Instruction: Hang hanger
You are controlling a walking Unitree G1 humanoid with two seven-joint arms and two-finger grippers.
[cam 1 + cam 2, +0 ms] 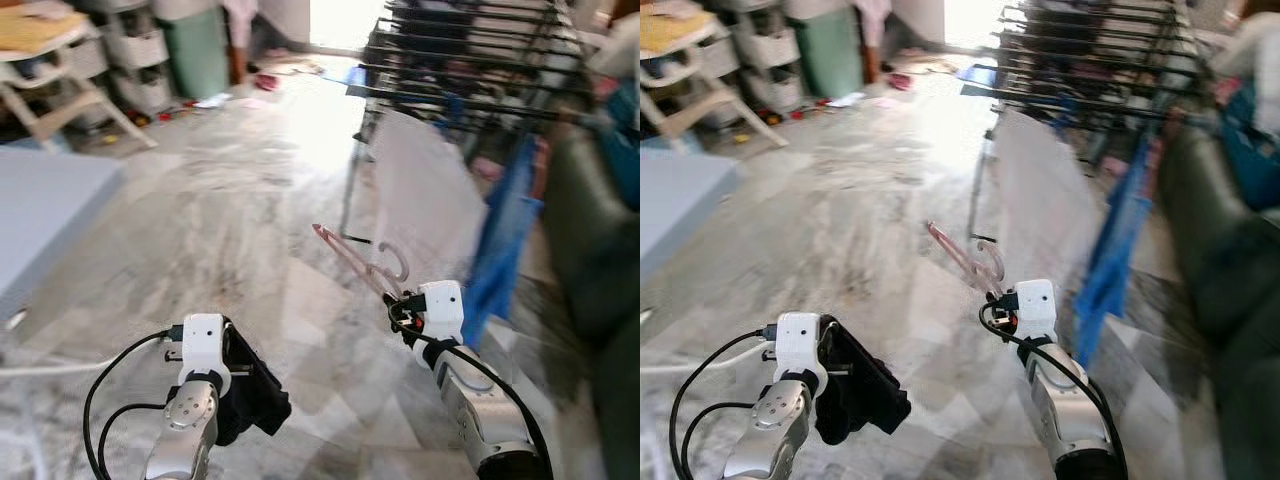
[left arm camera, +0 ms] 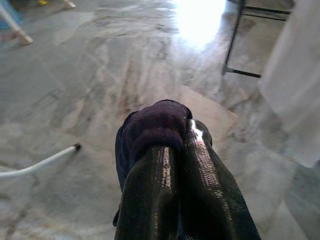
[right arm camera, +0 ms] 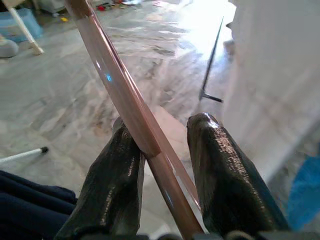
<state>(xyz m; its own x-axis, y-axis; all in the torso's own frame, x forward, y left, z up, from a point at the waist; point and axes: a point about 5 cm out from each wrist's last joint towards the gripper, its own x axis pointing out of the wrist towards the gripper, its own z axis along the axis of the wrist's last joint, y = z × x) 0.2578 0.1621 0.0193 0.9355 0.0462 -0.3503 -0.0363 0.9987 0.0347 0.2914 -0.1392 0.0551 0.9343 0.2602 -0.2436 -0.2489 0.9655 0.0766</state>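
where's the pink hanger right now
The pink hanger is in the right gripper, held up on the robot's right, just short of the white cloth hanging on the black drying rack.

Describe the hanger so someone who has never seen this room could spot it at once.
Start at the black drying rack with a white cloth hanging from it. Before the cloth, the right gripper holds the hanger above the marble floor. It is thin, translucent pink plastic with a curled hook, unlike the dark cloth in the left gripper.

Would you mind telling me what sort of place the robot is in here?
Probably a lived-in home's laundry area: a black drying rack with a white cloth hanging, marble floor, and storage drawers against the far wall.
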